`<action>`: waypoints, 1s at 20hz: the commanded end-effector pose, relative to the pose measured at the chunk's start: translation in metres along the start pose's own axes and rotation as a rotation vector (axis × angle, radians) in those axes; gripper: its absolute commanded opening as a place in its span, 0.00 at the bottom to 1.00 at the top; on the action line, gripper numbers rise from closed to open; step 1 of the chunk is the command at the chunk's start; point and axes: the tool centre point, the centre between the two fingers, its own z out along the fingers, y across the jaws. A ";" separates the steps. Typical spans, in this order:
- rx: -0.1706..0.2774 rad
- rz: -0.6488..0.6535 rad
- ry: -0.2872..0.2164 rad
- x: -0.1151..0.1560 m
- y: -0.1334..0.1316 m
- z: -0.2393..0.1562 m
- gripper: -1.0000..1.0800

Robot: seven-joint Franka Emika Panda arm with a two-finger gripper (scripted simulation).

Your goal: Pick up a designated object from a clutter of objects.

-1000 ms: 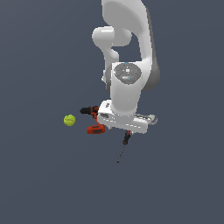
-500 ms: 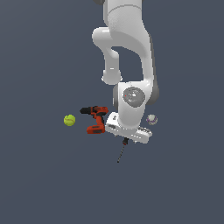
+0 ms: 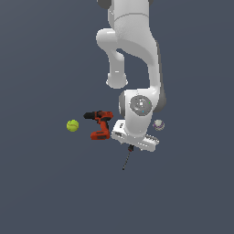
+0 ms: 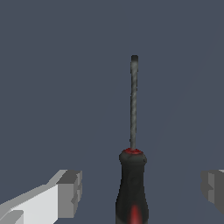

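Two fingers (image 4: 70,192) of your gripper (image 4: 142,192) stand wide, straddling the screwdriver (image 4: 132,183) handle untouched; closing off-centre could roll the slim handle away.

No readable text, no labels, no brand marks, no numbers, no signs in either view
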 end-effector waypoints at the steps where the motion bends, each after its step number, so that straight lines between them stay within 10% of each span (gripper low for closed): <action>1: 0.000 0.000 0.000 0.000 0.000 0.004 0.96; 15: 0.000 0.003 0.001 0.000 0.000 0.050 0.96; 16: 0.000 0.003 0.001 0.000 0.000 0.050 0.00; 20: 0.000 0.003 0.001 0.000 0.000 0.050 0.00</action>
